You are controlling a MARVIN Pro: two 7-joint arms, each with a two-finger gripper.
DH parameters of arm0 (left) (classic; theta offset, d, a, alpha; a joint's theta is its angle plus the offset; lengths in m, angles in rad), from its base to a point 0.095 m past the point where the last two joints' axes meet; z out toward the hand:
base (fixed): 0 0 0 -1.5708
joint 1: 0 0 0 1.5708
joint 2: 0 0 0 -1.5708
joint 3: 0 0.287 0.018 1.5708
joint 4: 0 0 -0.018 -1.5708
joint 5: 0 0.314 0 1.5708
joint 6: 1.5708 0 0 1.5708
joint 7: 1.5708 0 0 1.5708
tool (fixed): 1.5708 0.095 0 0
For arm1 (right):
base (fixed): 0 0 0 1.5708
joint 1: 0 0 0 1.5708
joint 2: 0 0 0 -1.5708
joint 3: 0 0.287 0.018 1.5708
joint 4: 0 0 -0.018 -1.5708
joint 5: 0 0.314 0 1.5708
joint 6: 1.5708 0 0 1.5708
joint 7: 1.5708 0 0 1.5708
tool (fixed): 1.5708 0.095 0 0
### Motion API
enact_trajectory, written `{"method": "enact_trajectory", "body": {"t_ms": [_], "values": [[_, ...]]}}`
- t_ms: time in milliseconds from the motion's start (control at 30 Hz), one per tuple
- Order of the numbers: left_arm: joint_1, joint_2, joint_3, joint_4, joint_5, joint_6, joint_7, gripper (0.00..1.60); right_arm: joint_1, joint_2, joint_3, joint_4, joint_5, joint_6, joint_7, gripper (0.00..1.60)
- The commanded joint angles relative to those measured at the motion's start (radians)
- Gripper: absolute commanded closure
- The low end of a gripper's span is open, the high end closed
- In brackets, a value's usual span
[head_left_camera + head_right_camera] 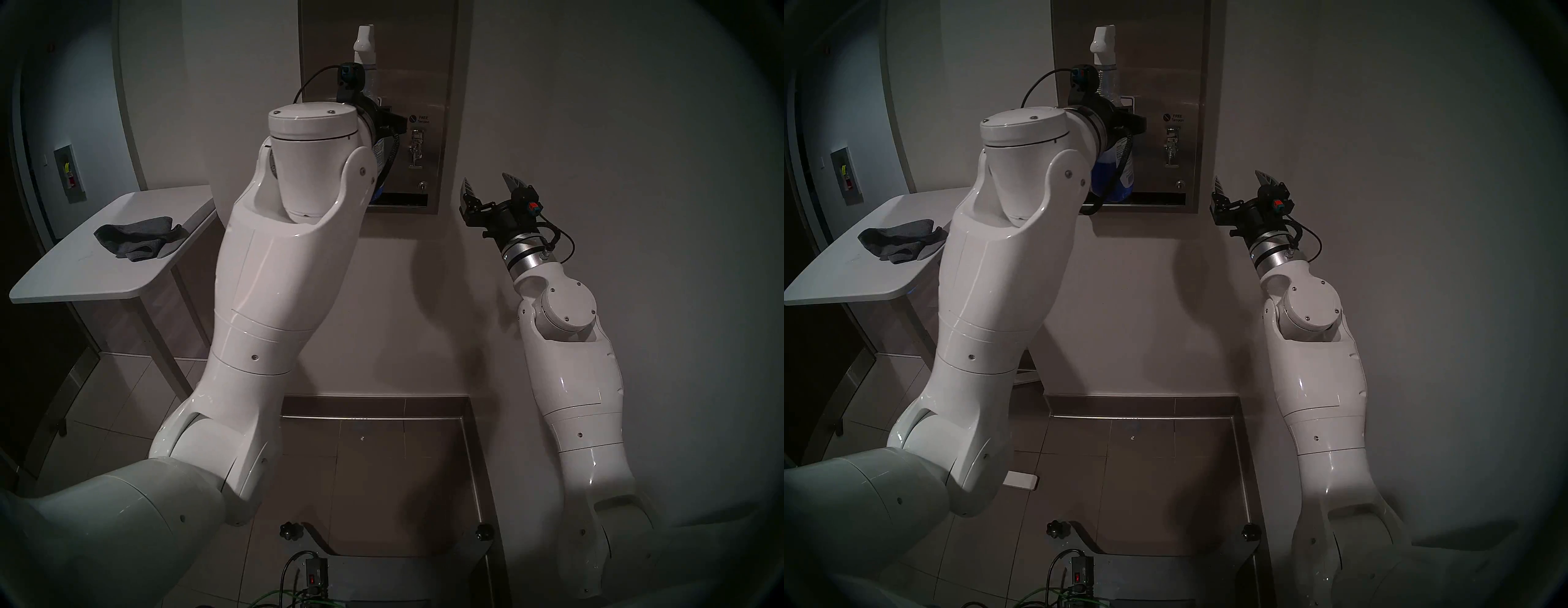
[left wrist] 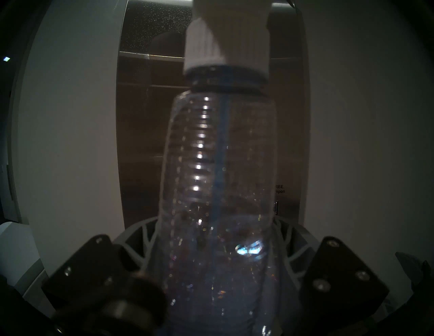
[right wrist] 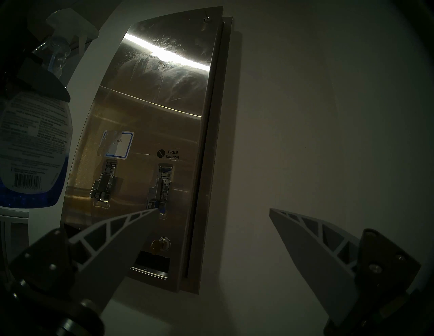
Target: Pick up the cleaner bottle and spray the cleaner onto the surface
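The cleaner bottle (image 1: 365, 42) (image 1: 1105, 40) stands upright in front of the left half of the surface, a brushed-steel wall dispenser (image 1: 428, 63) (image 1: 1166, 63) (image 3: 152, 105). My left gripper (image 1: 379, 121) (image 1: 1125, 121) (image 2: 216, 234) is shut on the bottle's clear body (image 2: 218, 164) above the blue cleaner (image 1: 1110, 182) (image 3: 30, 194). The white spray head faces the steel. Whitish droplets and streaks (image 3: 164, 58) cover the dispenser's upper part. My right gripper (image 1: 488, 182) (image 1: 1241, 178) (image 3: 213, 210) is open and empty, low to the dispenser's right, clear of the bottle.
A white table (image 1: 85, 271) (image 1: 835, 280) stands at the left with a crumpled grey cloth (image 1: 140, 242) (image 1: 903, 244) on it. The white wall surrounds the dispenser. A metal floor strip (image 1: 475, 467) runs below. My left forearm hides the dispenser's lower left.
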Motion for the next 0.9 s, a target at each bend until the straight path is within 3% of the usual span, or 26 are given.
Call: {"method": "enact_trajectory", "body": {"t_ms": [0,300,867], "values": [[-0.092,-0.109,0.003,-0.002,0.003,-0.042,0.047,1.60,0.032,-0.003,-0.001,-0.038,0.003,-0.010,0.002,0.00],[-0.100,-0.140,-0.002,0.012,0.013,-0.046,0.097,1.60,0.032,-0.003,-0.001,-0.039,0.003,-0.009,0.002,0.00],[-0.097,-0.157,-0.012,0.000,0.000,-0.053,0.102,1.60,0.032,-0.002,-0.001,-0.040,0.003,-0.009,0.002,0.00]]}}
